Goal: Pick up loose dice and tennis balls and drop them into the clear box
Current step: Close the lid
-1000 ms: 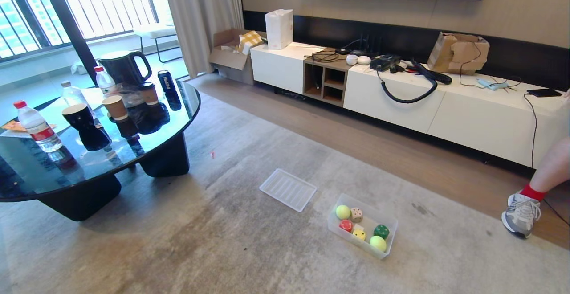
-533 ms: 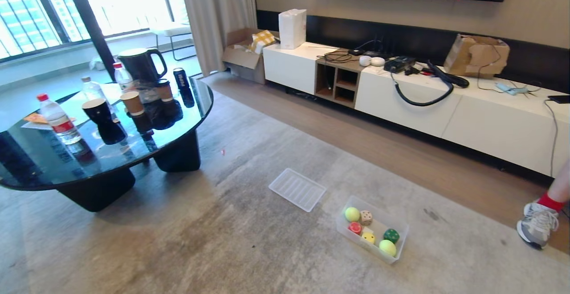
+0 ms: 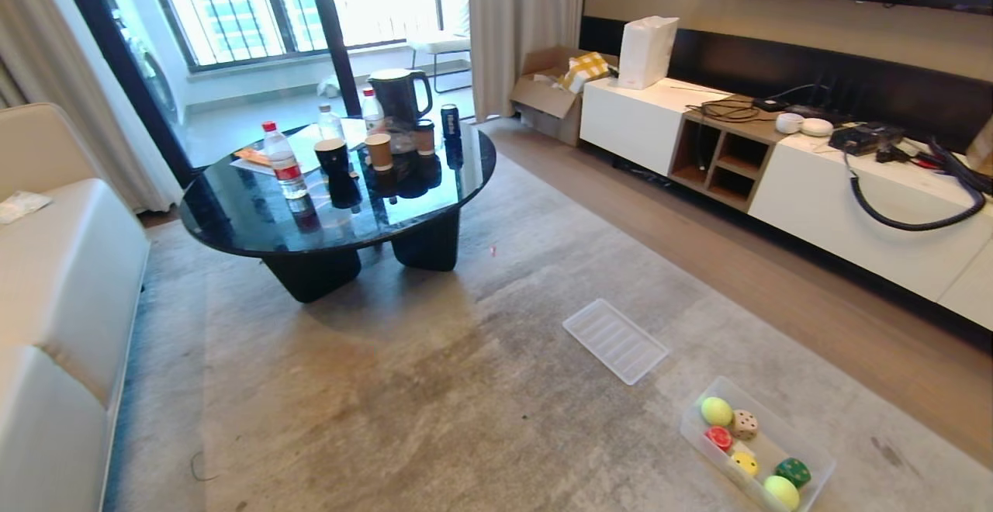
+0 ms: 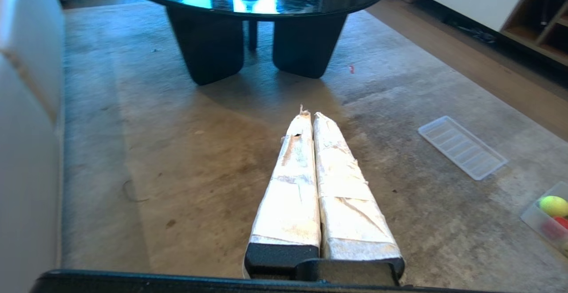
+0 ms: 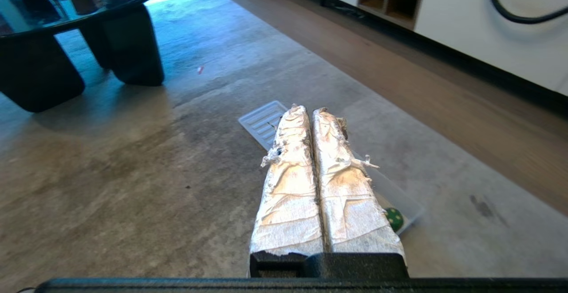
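The clear box [image 3: 816,459] stands on the rug at the lower right of the head view. In it lie two tennis balls [image 3: 716,411] [image 3: 780,490] and the dice: beige [image 3: 745,422], red [image 3: 718,437], yellow [image 3: 745,462] and dark green [image 3: 793,472]. No arm shows in the head view. My left gripper [image 4: 309,114] is shut and empty above bare rug, with the box [image 4: 532,215] far off to its side. My right gripper [image 5: 309,108] is shut and empty, hanging short of the box [image 5: 410,205] and hiding most of it; the green die [image 5: 393,218] peeks out.
A flat ribbed tray [image 3: 615,340] lies on the rug beside the box. A round black glass table [image 3: 248,213] with bottles, cups and a kettle stands beyond. A pale sofa [image 3: 54,279] fills the left edge. A low white TV cabinet [image 3: 814,194] runs along the right wall.
The whole head view has swung, so the table, tray and box slid toward the right. The sofa came into view and a person's shoe left it. Nothing on the rug moved.
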Controlling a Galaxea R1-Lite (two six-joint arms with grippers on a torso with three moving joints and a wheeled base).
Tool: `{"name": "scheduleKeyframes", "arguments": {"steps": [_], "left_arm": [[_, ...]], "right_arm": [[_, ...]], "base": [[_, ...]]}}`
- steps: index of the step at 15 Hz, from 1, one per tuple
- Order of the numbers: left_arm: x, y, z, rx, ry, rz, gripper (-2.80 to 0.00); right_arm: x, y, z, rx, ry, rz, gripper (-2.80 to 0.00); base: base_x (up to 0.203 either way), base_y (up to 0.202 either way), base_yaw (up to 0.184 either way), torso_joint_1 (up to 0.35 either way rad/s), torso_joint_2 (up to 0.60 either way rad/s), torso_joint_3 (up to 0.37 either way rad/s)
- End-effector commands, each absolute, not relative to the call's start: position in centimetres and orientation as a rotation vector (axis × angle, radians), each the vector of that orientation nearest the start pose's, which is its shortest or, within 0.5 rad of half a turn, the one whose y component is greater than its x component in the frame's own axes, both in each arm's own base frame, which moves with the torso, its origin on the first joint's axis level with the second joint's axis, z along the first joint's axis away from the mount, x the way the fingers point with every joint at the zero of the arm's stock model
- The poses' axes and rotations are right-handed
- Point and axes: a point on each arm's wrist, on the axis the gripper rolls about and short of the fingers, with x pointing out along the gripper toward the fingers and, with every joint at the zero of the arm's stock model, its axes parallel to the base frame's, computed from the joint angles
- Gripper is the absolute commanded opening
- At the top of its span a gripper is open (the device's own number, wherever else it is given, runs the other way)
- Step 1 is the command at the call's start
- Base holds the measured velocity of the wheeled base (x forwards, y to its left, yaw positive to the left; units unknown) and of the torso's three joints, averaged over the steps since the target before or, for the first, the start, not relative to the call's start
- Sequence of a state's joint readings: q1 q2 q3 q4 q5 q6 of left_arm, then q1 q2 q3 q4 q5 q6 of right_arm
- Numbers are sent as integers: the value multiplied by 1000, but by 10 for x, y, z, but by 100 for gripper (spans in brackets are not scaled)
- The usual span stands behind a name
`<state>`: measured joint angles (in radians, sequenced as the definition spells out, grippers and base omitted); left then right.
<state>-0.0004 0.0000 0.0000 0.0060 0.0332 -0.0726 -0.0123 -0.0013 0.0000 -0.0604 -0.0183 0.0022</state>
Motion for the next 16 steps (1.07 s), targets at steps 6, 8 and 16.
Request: {"name": "scheduleKeyframes", "arguments": {"steps": [6, 8, 16], "left_arm": [[-23, 1, 75, -75, 5, 34, -280], [-23, 1, 75, -75, 5, 34, -280], [-23, 1, 75, -72, 3, 32, -280]], "right_arm": [[-21, 0, 75, 2, -38, -31, -280], [-21, 0, 75, 2, -38, -31, -280], [-21, 0, 75, 2, -38, -31, -280]], "base": [[0, -4, 87, 2, 3, 2], [0, 0, 0, 0, 0, 0], [25, 0, 0, 1, 0, 0]]}}
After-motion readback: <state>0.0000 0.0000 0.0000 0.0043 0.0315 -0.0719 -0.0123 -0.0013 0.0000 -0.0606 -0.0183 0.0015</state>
